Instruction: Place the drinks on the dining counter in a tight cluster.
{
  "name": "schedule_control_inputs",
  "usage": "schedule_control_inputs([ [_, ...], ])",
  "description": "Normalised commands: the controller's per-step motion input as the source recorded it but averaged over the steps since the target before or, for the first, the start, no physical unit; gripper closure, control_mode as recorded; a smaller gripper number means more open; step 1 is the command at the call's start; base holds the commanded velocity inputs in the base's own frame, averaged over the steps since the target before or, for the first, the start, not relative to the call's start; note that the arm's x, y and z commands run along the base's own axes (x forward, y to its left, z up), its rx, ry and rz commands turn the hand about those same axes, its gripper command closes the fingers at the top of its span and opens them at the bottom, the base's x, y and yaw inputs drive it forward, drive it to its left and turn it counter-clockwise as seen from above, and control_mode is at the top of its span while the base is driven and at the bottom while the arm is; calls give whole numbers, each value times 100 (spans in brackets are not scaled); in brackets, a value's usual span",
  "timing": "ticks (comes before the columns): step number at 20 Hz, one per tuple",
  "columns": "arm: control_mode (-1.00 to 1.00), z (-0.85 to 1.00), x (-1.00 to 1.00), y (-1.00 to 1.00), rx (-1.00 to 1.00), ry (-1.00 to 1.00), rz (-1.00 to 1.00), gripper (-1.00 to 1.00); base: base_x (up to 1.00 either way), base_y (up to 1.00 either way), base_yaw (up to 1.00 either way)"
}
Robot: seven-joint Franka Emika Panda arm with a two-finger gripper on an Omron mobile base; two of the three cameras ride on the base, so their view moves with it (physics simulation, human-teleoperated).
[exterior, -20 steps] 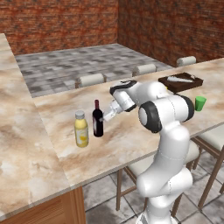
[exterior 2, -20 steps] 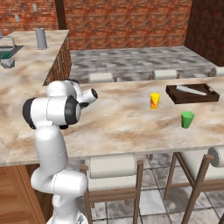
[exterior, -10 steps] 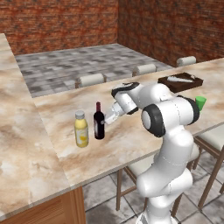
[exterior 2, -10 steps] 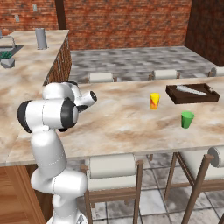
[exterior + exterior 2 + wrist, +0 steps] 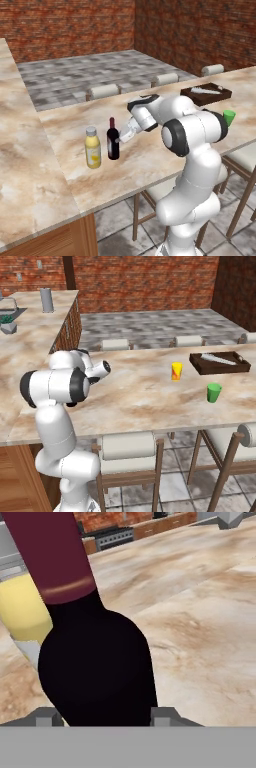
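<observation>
I have the gripper [image 5: 120, 140] at the wine bottle [image 5: 113, 141], which stands upright on the dining counter [image 5: 150, 160]. In the hand view the bottle's [image 5: 95, 667] dark body sits between the 2 finger tips [image 5: 42, 716], 1 on each side of it at the bottom edge, and its red neck rises toward the top left. The jaws are closed around the bottle's body; I cannot tell whether its base is touching the stone or just above it.

Just beside the wine bottle, on the side away from the arm, stands the juice bottle [image 5: 92, 148], yellow with a pale cap, upright on the same counter. The 2 are close, and from the left base view I see a narrow gap between them. The hand view shows a slice of the juice bottle's [image 5: 22, 609] yellow body behind the wine bottle.

Farther along the counter [image 5: 150, 401] in the right base view I see a yellow cup [image 5: 176, 371], a green cup [image 5: 214, 392] and a dark tray [image 5: 220, 363], all well apart from the 2 bottles. Cushioned stools [image 5: 127, 453] line the near edge.
</observation>
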Motion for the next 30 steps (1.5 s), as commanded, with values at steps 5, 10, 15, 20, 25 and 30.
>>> schedule_control_inputs([
  [5,-100,-29,2,0,0,-3,0,100,0,0,0],
  [10,-100,0,0,0,0,0,0,100,0,0,0],
  [15,-100,0,0,0,0,0,0,-100,0,0,0],
  [20,-100,0,0,0,0,0,0,-100,0,0,0],
  [25,-100,0,0,0,0,0,0,-100,0,0,0],
  [30,-100,0,0,0,0,0,0,-100,0,0,0],
])
